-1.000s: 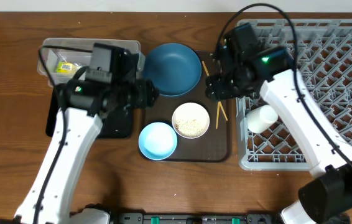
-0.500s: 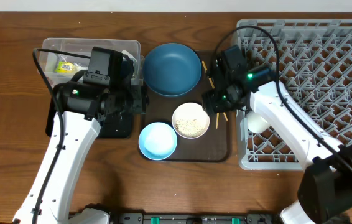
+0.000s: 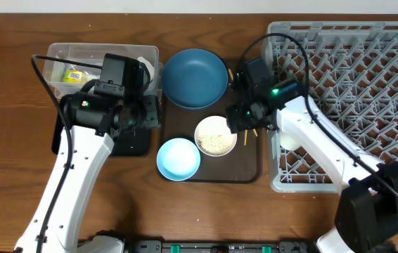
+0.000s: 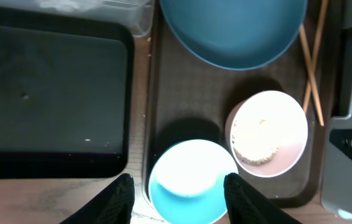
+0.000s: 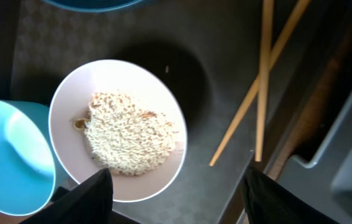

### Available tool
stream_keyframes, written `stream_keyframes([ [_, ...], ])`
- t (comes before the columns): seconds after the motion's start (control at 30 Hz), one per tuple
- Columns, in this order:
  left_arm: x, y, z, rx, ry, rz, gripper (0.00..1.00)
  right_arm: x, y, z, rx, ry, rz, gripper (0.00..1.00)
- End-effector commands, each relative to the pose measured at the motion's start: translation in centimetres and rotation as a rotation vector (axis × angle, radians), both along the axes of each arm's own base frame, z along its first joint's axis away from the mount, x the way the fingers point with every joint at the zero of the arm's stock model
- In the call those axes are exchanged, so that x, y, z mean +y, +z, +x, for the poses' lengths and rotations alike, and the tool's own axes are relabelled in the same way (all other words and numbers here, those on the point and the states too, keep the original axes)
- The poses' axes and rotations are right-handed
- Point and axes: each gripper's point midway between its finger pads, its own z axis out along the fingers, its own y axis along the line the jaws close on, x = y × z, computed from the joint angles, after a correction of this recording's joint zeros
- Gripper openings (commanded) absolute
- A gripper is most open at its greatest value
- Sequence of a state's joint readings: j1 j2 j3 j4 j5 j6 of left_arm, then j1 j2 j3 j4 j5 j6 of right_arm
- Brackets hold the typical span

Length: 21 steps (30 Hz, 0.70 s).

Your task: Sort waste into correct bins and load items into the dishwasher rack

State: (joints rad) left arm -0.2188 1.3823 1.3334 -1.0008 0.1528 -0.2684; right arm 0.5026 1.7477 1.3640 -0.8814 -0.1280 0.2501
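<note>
The white bowl (image 5: 70,109), heaped with rice crumbs (image 5: 129,134), sits on the brown serving tray (image 5: 101,31) mid-desk, with crossed chopsticks (image 5: 262,93) beside it toward the right edge. The right gripper (image 5: 179,198) hovers over both, jaws partly open and empty. The left gripper (image 4: 176,196), jaws also spread, hangs over the black tray's right edge. A pickup seems to be lining up, bowl or chopsticks unclear; next it must centre and descend. The right arm half-hides the white cup (image 3: 289,139) in the rack (image 3: 368,70).

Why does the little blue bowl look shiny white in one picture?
Left wrist view: glare washes out the small light blue bowl. Overhead view: it looks plain pale blue. Right wrist view: the white bowl throws a dark shadow on the brown tray.
</note>
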Motion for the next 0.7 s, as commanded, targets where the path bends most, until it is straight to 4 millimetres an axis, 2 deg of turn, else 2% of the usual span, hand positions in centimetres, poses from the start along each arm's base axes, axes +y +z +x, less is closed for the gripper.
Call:
stream_keyframes([
  [0.0, 0.49, 0.43, 0.34, -0.011, 0.033, 0.02, 0.54, 0.25, -0.42, -0.19, 0.0, -0.019, -0.023, 0.65],
  [0.2, 0.49, 0.43, 0.34, -0.011, 0.033, 0.02, 0.61, 0.07, -0.46, -0.16, 0.0, -0.034, -0.031, 0.65],
  [0.67, 0.46, 0.44, 0.36, -0.012, 0.032, 0.019, 0.62, 0.06, -0.47, -0.2, 0.001, -0.033, -0.031, 0.67],
])
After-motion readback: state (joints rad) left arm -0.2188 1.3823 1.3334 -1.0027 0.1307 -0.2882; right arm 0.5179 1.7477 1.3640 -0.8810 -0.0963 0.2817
